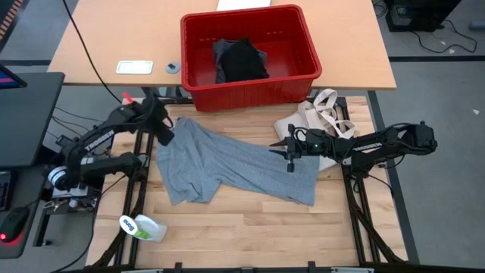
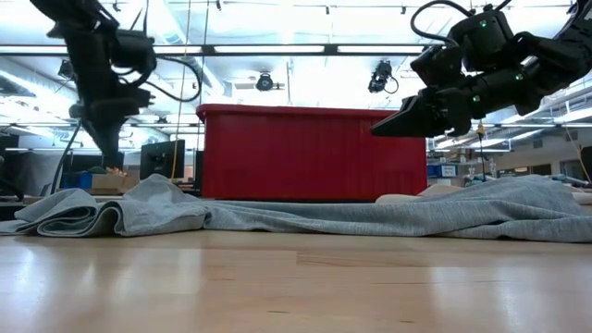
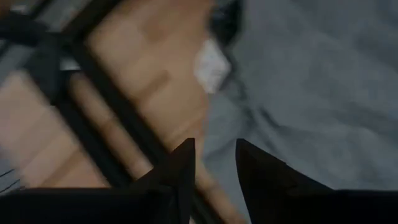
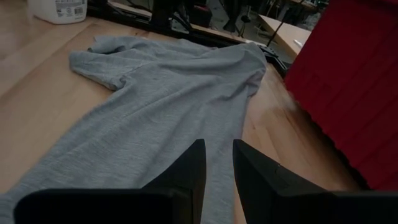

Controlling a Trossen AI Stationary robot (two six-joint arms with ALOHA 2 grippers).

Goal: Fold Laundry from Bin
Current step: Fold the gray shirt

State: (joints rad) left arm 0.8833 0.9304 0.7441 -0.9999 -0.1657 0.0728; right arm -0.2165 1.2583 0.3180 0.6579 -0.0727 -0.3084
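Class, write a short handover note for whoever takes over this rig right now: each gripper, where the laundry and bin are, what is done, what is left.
Left gripper: at the grey T-shirt's far-left corner, jaws partly apart, no grip visible.
Right gripper: raised over the shirt's right end, empty, narrow gap.
Shirt: out of the red bin, spread rumpled on the table, unfolded.
Black garment: in the bin.
Left: fold both.
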